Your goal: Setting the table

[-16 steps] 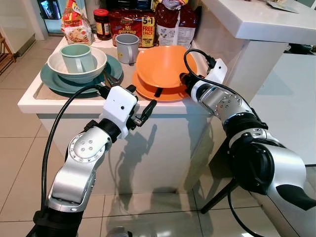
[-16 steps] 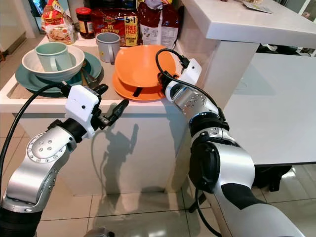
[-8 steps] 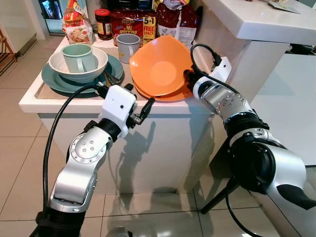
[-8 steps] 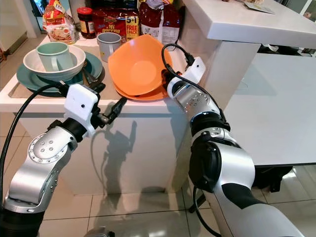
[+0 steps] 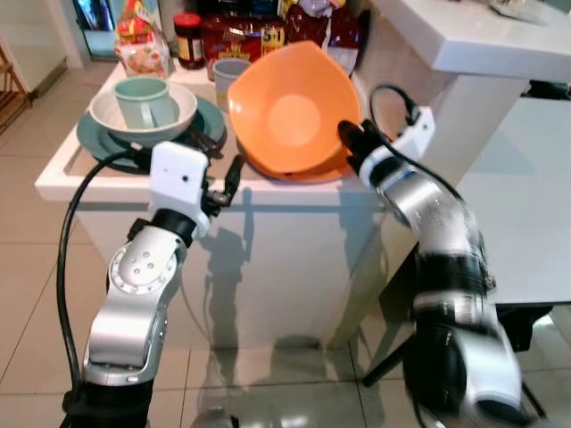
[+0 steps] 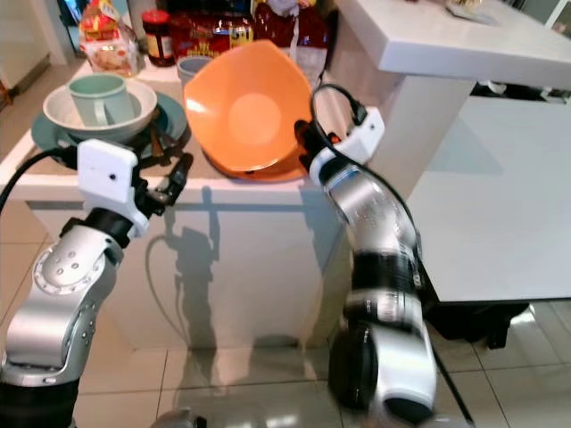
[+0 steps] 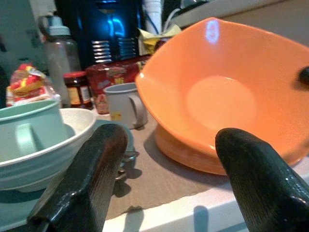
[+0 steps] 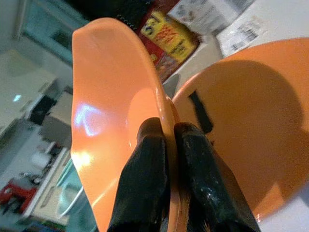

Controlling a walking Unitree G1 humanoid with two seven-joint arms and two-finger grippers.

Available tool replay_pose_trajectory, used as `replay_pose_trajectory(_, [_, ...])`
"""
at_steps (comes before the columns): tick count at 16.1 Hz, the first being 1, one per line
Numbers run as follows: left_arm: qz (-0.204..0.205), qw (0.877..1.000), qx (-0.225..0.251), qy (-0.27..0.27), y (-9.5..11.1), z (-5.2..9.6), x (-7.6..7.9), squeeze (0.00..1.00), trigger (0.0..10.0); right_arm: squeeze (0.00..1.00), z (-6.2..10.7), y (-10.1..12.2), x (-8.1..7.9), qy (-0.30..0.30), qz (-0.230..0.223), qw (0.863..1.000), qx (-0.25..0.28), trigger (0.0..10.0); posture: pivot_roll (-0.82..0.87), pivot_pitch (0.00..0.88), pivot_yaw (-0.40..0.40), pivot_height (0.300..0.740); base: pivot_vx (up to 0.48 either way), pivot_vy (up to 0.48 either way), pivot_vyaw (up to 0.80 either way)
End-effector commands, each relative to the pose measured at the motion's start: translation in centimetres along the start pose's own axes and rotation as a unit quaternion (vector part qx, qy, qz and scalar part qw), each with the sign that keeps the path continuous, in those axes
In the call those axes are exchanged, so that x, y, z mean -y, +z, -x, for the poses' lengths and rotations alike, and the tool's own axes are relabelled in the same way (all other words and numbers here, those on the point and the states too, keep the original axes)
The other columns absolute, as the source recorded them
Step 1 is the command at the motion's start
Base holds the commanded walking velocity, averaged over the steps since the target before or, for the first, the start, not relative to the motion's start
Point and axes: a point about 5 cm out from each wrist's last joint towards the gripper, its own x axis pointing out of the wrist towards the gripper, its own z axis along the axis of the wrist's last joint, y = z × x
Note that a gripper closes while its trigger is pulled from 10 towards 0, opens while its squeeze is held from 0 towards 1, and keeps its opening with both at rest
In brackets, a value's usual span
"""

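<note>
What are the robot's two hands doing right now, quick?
Left gripper: open, holding nothing, near the counter edge.
Right gripper: shut on the rim of the tilted orange bowl, above the orange plate.

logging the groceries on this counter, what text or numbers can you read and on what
"5+1": on the yellow corner of the red noodle pack, seen past the orange bowl that the right gripper pinches.
The pack's other print is too blurred to read.
Red-lidded jar, snack bag, dark red bag: labels too small or blurred to read.
</note>
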Motion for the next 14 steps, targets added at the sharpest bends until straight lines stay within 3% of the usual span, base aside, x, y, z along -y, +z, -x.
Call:
replay_pose_trajectory(1, [0.008, 1.000, 0.011, -0.001, 0.4, 0.2, 0.2, 0.00, 10.0, 0.00, 0.5, 1.1, -1.3, 0.028, 0.004, 0.999, 0.017, 0.0, 0.20, 0.000, -0.092, 0.740, 0.000, 0.000, 0.00])
replay_pose_trajectory(3, [0.004, 1.000, 0.022, 0.003, 0.8, 0.4, 0.4, 0.00, 10.0, 0.00, 2.4, 1.2, -1.9, 0.058, 0.026, 0.997, 0.036, 0.0, 0.20, 0.000, -0.099, 0.740, 0.000, 0.000, 0.00])
replay_pose_trajectory(4, [0.007, 1.000, 0.025, 0.000, 0.9, 0.6, 0.5, 0.00, 10.0, 0.00, 3.4, 1.5, -2.2, 0.071, 0.061, 0.994, 0.062, 0.0, 0.20, 0.000, -0.100, 0.740, 0.000, 0.000, 0.00])
replay_pose_trajectory(5, [0.011, 1.000, 0.026, -0.004, 0.9, 0.9, 0.7, 0.00, 10.0, 0.00, 4.7, 1.7, -2.2, 0.079, 0.109, 0.987, 0.086, 5.8, 0.20, 0.000, -0.100, 0.740, 0.000, 0.000, 0.00])
replay_pose_trajectory(6, [0.011, 1.000, 0.024, -0.009, 0.9, 1.2, 0.9, 0.00, 10.0, 0.00, 6.0, 1.8, -2.1, 0.086, 0.160, 0.977, 0.111, 10.0, 0.19, 0.000, -0.099, 0.740, 0.000, 0.000, 0.00])
replay_pose_trajectory(7, [0.008, 1.000, 0.018, -0.014, 0.6, 1.5, 1.0, 0.00, 10.0, 0.00, 8.0, 1.6, -1.9, 0.096, 0.203, 0.966, 0.127, 10.0, 0.19, 0.000, -0.097, 0.740, -0.270, 0.000, 0.00])
replay_pose_trajectory(8, [0.005, 1.000, 0.010, -0.013, 0.3, 1.7, 1.1, 0.00, 10.0, 0.00, 9.0, 1.7, -1.6, 0.083, 0.214, 0.964, 0.131, 10.0, 0.18, 0.000, -0.095, 0.740, -0.311, 0.000, 0.00])
replay_pose_trajectory(10, [0.000, 1.000, 0.007, -0.015, 0.2, 1.7, 1.2, 0.00, 10.0, 0.00, 9.5, 1.6, -1.4, 0.074, 0.220, 0.964, 0.133, 10.0, 0.17, 0.000, -0.090, 0.740, -0.341, 0.000, 0.00])
replay_pose_trajectory(12, [-0.013, 1.000, -0.002, -0.014, -0.3, 1.4, 1.3, 0.00, 10.0, 0.00, 10.4, 1.3, 0.0, 0.029, 0.222, 0.964, 0.144, 10.0, 0.15, 0.000, -0.071, 0.740, 0.000, 0.000, 0.00])
replay_pose_trajectory(14, [-0.013, 1.000, -0.006, -0.015, -0.6, 1.3, 1.5, 0.00, 10.0, 0.00, 10.8, 0.9, 0.7, 0.012, 0.257, 0.957, 0.136, 10.0, 0.14, 0.000, -0.066, 0.740, 0.000, 0.000, 0.00])
